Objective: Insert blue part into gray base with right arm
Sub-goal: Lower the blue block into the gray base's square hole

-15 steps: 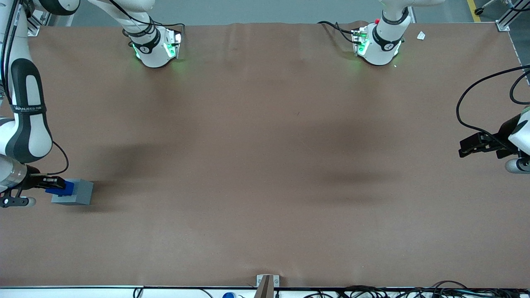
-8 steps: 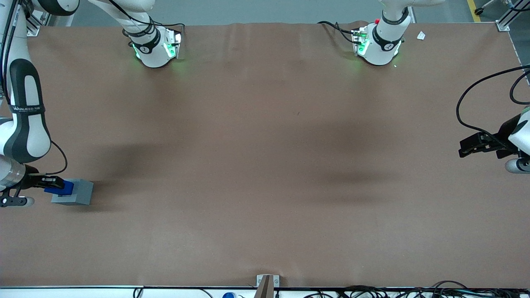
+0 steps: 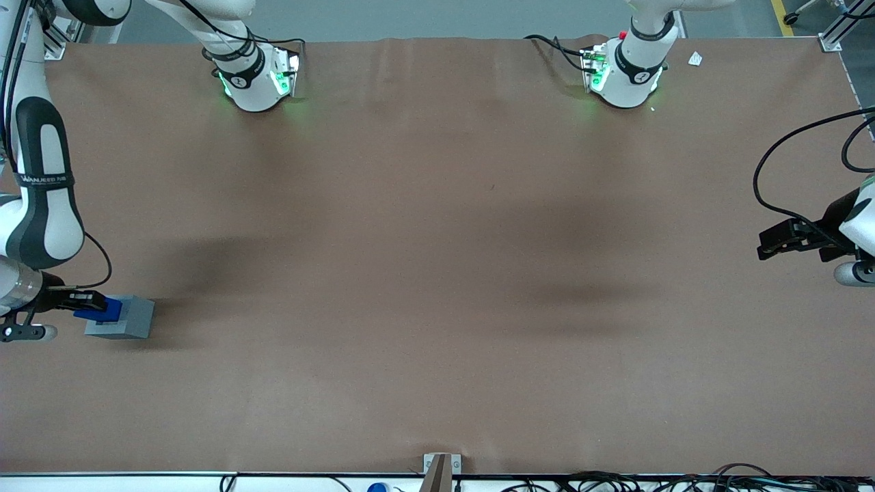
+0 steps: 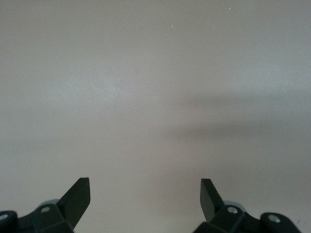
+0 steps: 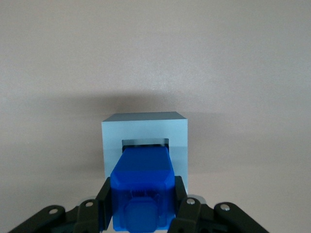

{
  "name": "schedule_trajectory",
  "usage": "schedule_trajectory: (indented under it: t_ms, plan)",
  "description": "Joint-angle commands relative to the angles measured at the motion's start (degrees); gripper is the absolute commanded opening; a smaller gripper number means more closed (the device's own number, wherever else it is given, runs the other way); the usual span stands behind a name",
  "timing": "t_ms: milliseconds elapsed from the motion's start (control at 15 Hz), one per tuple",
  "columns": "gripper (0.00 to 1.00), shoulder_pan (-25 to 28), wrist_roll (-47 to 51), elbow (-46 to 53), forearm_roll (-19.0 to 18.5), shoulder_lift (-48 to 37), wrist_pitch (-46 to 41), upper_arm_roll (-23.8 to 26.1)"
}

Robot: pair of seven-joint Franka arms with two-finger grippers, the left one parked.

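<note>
Reaching in low at the working arm's end of the bench [image 3: 437, 273], the right arm [image 3: 41, 184] brings its gripper [image 3: 85, 301] up against the gray base [image 3: 126, 318] in the front view. The black fingers [image 3: 81, 296] are closed on the blue part [image 3: 101, 311], which shows as a bright blue block between the fingertips and the gray cube, touching or overlapping the cube's top edge on the side toward the arm. The gray base sits flat on the brown surface, throwing a soft shadow toward the middle of the bench.

The left wrist view shows only bare bench surface and the parked gripper's own two fingertips.

In the right wrist view, the gripper [image 5: 141, 204] holds the blue part [image 5: 142, 189] clamped between its two black fingers [image 5: 104, 199], one pressed to each side face; the opening is just as wide as the block. A round raised stub shows on the block's face nearest the camera. The block's other end meets the dark square recess in the top of the gray base [image 5: 145, 131], lined up with the opening; how deep it has entered cannot be told. The base's pale top face frames the block on both sides.
</note>
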Motion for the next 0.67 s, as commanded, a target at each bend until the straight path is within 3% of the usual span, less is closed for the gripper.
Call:
schedule_trajectory:
  t_ms: [0, 600]
  plan:
    - [0.04, -0.3, -0.4, 0.6, 0.3, 1.7, -0.3, 0.7]
    - [0.04, -0.1, -0.3, 2.8, 0.2, 2.2, -0.4, 0.7]
